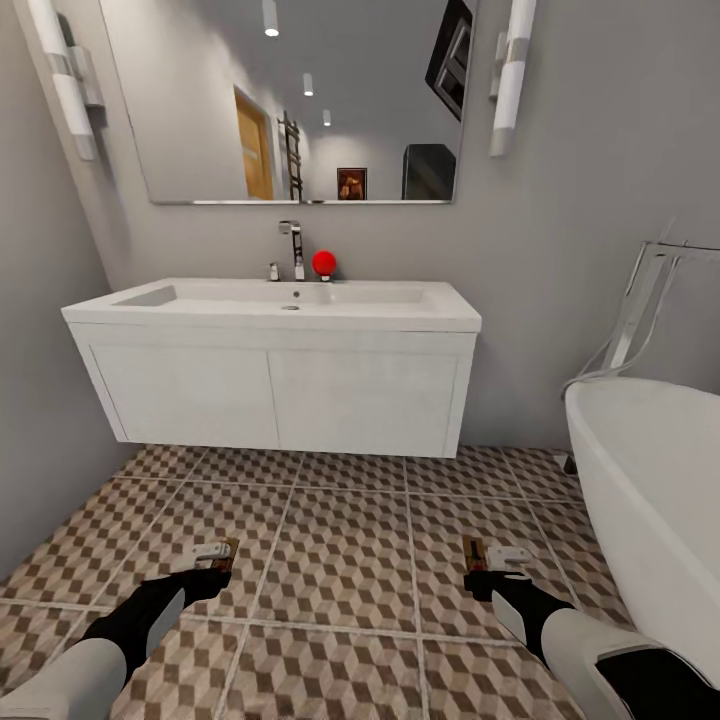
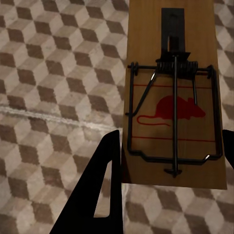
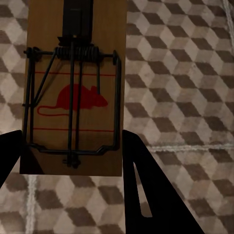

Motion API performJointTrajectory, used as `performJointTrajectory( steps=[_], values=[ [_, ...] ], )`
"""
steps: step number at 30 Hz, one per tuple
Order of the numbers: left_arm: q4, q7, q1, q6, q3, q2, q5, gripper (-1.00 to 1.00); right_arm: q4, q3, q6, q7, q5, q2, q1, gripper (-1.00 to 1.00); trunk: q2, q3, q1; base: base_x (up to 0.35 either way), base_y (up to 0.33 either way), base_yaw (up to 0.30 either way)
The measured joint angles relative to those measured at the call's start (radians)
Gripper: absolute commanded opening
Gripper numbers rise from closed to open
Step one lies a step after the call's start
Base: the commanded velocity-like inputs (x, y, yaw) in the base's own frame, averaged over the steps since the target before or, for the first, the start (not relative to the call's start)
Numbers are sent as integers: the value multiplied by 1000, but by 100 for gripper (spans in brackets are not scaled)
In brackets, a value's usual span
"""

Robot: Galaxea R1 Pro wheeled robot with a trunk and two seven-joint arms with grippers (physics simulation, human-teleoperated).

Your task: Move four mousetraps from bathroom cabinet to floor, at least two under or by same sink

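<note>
Each hand holds a mousetrap above the cube-patterned bathroom floor (image 1: 345,550). My left gripper (image 1: 210,562) is shut on one mousetrap (image 1: 229,556); up close, that brown board with a red mouse print (image 2: 173,97) sits between the dark fingers (image 2: 100,190). My right gripper (image 1: 492,562) is shut on a second mousetrap (image 1: 473,553), seen close with its wire spring (image 3: 75,87) beside one finger (image 3: 146,185). Ahead stands the white bathroom sink (image 1: 275,300) on its wall-hung vanity, with open floor beneath. The cabinet and the other two mousetraps are out of view.
A chrome tap (image 1: 292,248) and a red round object (image 1: 323,263) stand at the basin's back. The white bathtub (image 1: 650,470) fills the right side. A grey wall (image 1: 40,420) closes the left. A mirror (image 1: 290,100) hangs above the sink.
</note>
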Motion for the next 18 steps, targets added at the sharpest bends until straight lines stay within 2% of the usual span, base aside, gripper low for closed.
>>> performJointTrajectory(
  steps=[18],
  values=[
    [0,-1,0,1,-1,-4,1,-100,1,2,10,0,0,1,0,-100,0,0,0,261,0,0]
  ],
)
